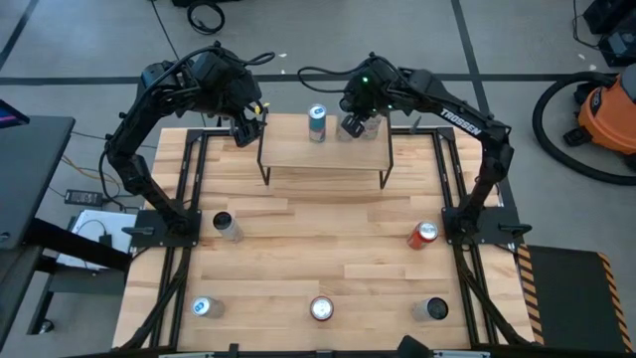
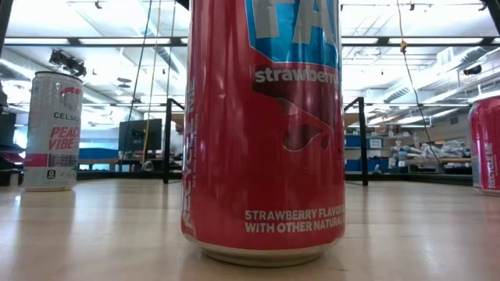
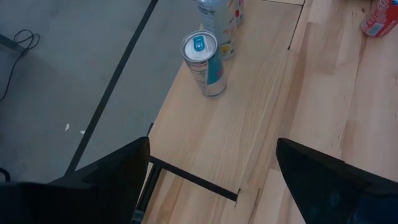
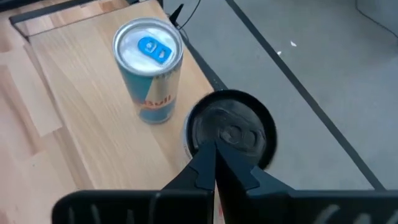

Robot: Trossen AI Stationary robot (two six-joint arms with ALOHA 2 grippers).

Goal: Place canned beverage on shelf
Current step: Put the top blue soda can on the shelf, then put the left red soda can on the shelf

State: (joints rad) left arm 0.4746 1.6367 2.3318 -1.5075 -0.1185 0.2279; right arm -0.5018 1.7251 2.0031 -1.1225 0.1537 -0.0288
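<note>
The shelf (image 1: 326, 151), a light wooden board on thin black legs, stands at the table's far middle. A can with a blue tab (image 1: 317, 122) stands upright on the board. Next to it, toward the right, a black-topped can (image 4: 231, 127) also stands upright on the board. My right gripper (image 4: 214, 163) is shut, and its tips show over that can's lid edge. My left gripper (image 3: 211, 186) is open above the shelf's left end, with nothing between its fingers. Its view shows both cans (image 3: 205, 62) from that end. My right gripper's shut fingertips (image 4: 205, 167) slant down from the right over the rim (image 4: 208, 142) of the black-topped can's lid. I cannot tell whether they touch it. The can stands upright on the shelf board.
Several more cans stand on the table: a dark-topped one (image 1: 227, 225) at the left, a red one (image 1: 424, 235) at the right, and three along the near edge (image 1: 322, 308). In the low view, a red strawberry can (image 2: 266, 133) hides most of what lies behind it.
</note>
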